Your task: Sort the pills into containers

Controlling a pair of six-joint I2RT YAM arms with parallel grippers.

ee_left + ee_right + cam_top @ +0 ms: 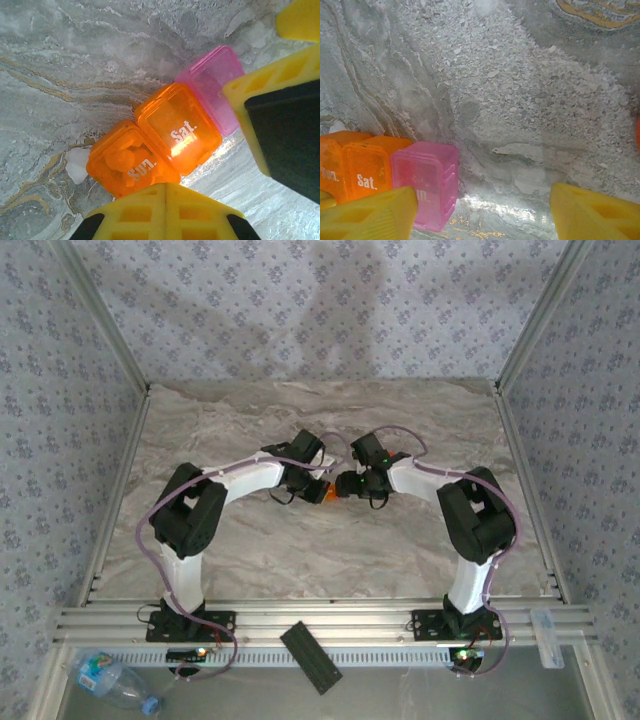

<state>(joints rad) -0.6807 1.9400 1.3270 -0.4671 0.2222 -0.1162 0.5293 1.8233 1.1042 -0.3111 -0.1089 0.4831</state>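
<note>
Top cam first: we see the left arm (250, 478) and right arm (425, 480) meeting nose to nose over the middle of the grey marbled stone worktop (300, 560). A speck of orange sits between them, the translucent plastic strip of day-marked pill compartments (330, 493). A black flat rectangular bar (311, 656) lies down on the rails by the bases.

Left wrist cam: the yellow left fingers (166, 200) are clenched together on nothing, tips right at the orange "Sun." box (132, 167), which has orange pills (120, 160) inside. Joined on are the orange "Sat." box (177, 127) and a pink box (212, 85). A small white pill (77, 165) lies on the worktop touching the "Sun." box. 1 of the right fingers (280, 125) hangs over the pink box's edge.

Right wrist cam: those fingers are spread wide, gripping nothing, with the pink box just beside 1 of them.
</note>
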